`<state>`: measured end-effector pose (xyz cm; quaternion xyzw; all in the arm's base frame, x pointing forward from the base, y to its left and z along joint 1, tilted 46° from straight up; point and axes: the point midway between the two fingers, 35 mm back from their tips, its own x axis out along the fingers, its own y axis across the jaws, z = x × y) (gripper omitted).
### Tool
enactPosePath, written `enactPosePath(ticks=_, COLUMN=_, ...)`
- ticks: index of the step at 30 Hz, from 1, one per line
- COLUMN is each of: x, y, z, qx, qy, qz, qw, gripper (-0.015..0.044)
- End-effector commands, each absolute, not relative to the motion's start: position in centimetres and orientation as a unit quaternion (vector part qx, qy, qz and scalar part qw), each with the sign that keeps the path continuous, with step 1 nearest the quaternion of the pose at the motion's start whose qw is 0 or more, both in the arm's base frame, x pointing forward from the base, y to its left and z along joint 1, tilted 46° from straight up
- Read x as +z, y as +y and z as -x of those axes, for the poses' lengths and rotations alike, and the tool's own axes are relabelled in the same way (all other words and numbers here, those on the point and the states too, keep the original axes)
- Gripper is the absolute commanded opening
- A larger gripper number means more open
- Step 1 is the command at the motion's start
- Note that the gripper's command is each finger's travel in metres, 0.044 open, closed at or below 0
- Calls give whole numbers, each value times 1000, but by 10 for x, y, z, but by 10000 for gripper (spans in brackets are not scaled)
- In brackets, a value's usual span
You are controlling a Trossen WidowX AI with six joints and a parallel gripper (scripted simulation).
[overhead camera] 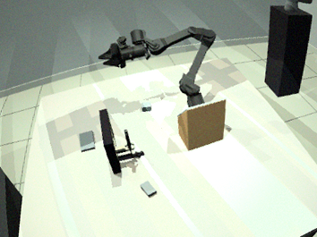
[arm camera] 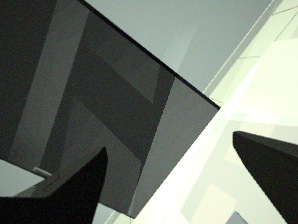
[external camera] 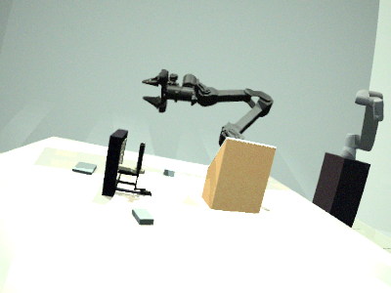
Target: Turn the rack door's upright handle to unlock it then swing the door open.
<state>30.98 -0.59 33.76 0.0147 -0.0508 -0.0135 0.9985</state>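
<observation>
A thin black upright panel (overhead camera: 109,142) (external camera: 114,163) of the rack stands on the table. A slim upright dark bar (overhead camera: 128,139) (external camera: 141,157), which looks like the handle, stands out from its right face on a short stub, with thin dark bars lower down. Which part is door and which is frame, and whether the handle is turned, I cannot tell. My gripper (overhead camera: 102,59) (external camera: 144,90) (arm camera: 168,145) is open and empty, high above the table and behind the rack, touching nothing. The rack and handle are not recognisable in the wrist view.
A brown wedge-shaped box (overhead camera: 206,125) (external camera: 241,178) stands right of the rack, before the arm's base. Flat grey blocks lie left of the rack (overhead camera: 87,140) (external camera: 84,168) and in front (overhead camera: 148,188) (external camera: 143,216). A small grey block (overhead camera: 146,107) (external camera: 169,173) lies behind it.
</observation>
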Motion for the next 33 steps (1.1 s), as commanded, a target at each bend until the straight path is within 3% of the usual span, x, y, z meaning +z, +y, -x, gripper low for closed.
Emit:
enactPosePath(ticks=1, x=337, y=-6, z=-311, qx=-13, qy=-49, qz=-16, qw=999, gripper=374)
enactPosePath(ticks=5, x=320, y=1, z=-323, qx=-12, qy=-3, qz=-32, qw=999, gripper=284)
enactPosePath(ticks=33, x=173, y=67, z=-367, qx=-54, qy=348, qz=-53, qw=934, gripper=284)
